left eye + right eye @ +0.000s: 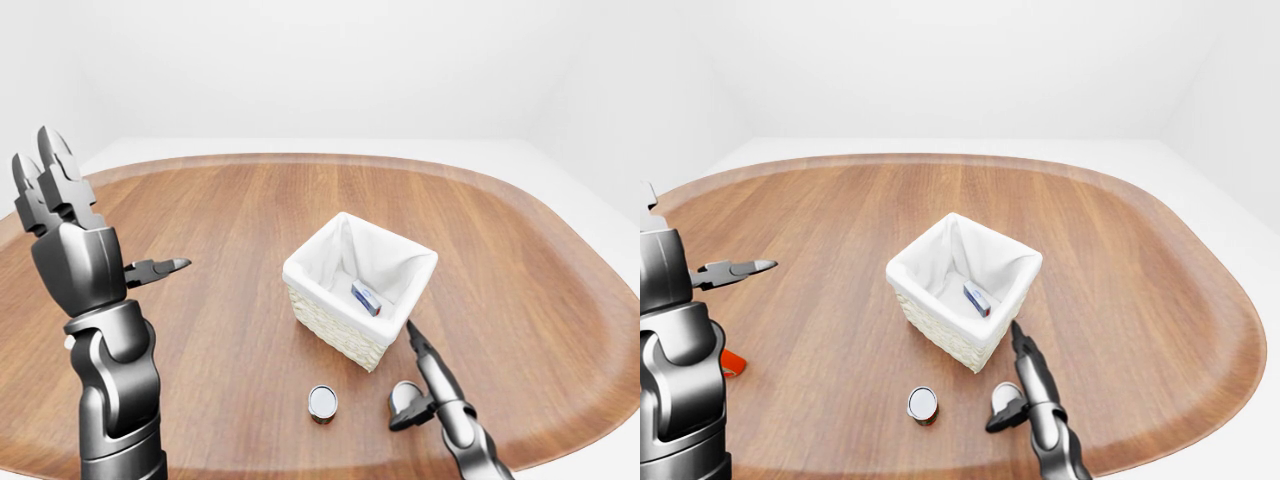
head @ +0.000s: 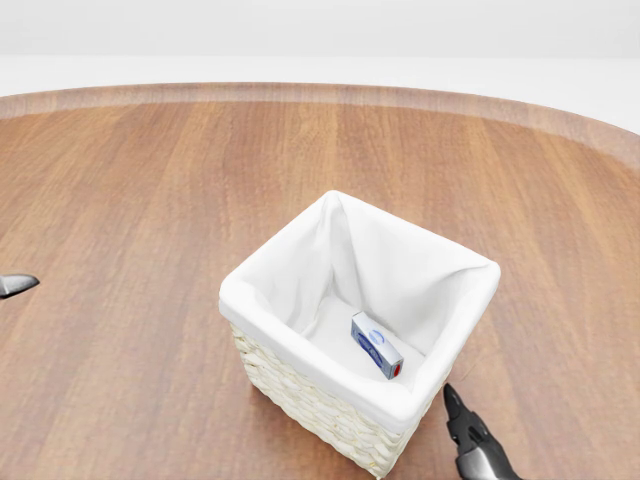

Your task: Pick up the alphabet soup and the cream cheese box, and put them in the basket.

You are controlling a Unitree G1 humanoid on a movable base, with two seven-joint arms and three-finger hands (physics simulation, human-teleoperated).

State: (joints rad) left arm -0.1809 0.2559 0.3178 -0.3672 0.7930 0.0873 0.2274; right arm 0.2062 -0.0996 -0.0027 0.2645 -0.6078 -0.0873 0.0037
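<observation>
A square wicker basket [image 1: 352, 300] with a white cloth liner sits near the middle of a glossy, rounded wooden table [image 1: 520, 270]. The blue-and-white cream cheese box [image 2: 377, 345], a small flat carton with a red end, lies tilted on the liner's floor, toward the lower right wall in the head view.

The soup can [image 1: 322, 403] stands upright on the table below the basket in the left-eye view, well clear of the weave, its round silver lid facing up. It is not yet in the basket.

The right hand [image 1: 420, 385], dark metallic with pointed fingers, hangs low with its fingers around the can, just below the basket's lower right corner. One long finger [image 1: 418, 345] points up toward the basket rim, and a shorter one [image 1: 402, 418] sticks out to the left beside the can's round silver lid; the fingers are apart and grip nothing.

The left hand [image 1: 80, 225] is raised at the left of the left-eye view, well away from the basket. Two fingers [image 1: 45, 175] stand upright side by side, a third [image 1: 160, 268] juts right over the wood, splayed and empty.

A small red object [image 1: 730, 362] shows beside the left arm in the right-eye view; what it is cannot be told.
</observation>
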